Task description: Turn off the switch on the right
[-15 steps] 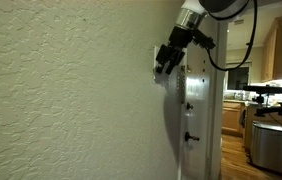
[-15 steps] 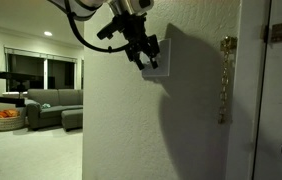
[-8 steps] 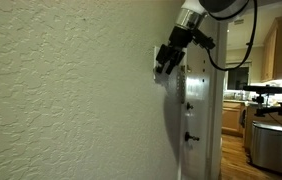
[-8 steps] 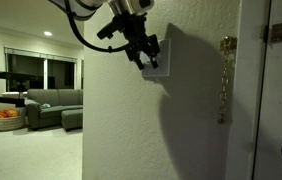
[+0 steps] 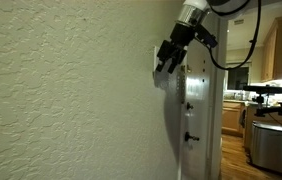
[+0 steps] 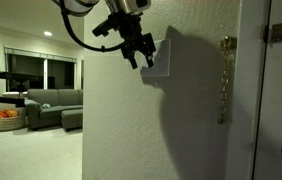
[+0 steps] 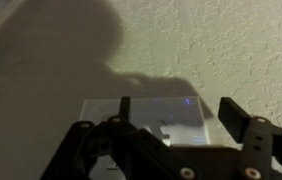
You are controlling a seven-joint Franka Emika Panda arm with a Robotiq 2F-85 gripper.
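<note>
The white wall plate sits on the textured wall, and also shows in the wrist view in deep shadow. A small toggle shows dimly on it; I cannot tell whether it is the right-hand switch or which way it points. My gripper is open and empty, its fingers just in front of the plate's upper left part. In the wrist view the gripper has its two fingers spread across the plate. From the side, the gripper is close to the wall.
A white door frame with a latch stands right beside the plate. A door chain hangs on the wall near it. A couch and a kitchen counter lie far behind.
My gripper has shifted slightly.
</note>
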